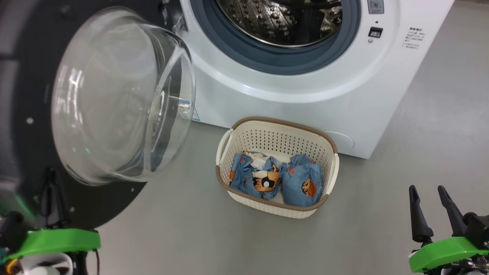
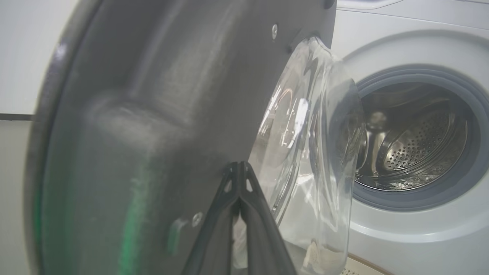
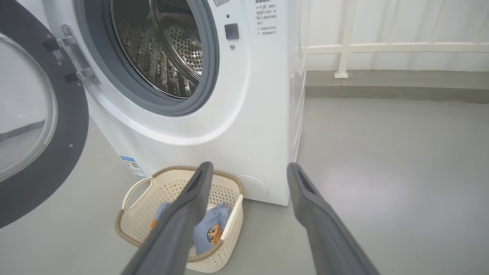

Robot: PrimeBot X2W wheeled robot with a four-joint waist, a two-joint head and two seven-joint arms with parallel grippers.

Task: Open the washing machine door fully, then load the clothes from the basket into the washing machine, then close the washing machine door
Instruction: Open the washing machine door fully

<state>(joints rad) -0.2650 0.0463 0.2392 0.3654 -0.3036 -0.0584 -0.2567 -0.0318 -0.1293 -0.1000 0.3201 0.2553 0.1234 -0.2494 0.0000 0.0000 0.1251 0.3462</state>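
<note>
Left gripper (image 2: 238, 166): in the left wrist view its two dark fingers rise from bottom centre and meet at the tips, jaws together, nothing seen between them; tips lie over the dull black inner face of the washing machine door (image 2: 133, 114), just left of the glass bowl (image 2: 305, 152); contact with the door cannot be told. Head view: same gripper at lower left of frame, dark against the door's black rim, green bracket below it.

Right gripper (image 1: 428, 190): lower right of head view, fingers pointing up the frame, jaws apart, holding nothing; well apart from the basket (image 1: 275, 143). Right wrist view confirms: gripper (image 3: 249, 168) spread wide over the grey floor (image 3: 382, 152).

Door (image 1: 23, 76): swung out, filling the left of the head view; clear bowl (image 1: 122, 95) bulges toward frame centre; metal hinge (image 3: 76, 57) at upper left of right wrist view.

Washing machine (image 1: 305, 95): top centre of frame, opening uncovered; steel drum (image 1: 279, 19) inside the grey-blue gasket (image 1: 275, 61); blue label sticker (image 3: 133, 167) low on the front.

Basket: on the floor at frame centre, just in front of the machine's base; the clothes (image 1: 301, 183) bunched in its bottom, light blue with cartoon print, some white cloth behind.
</note>
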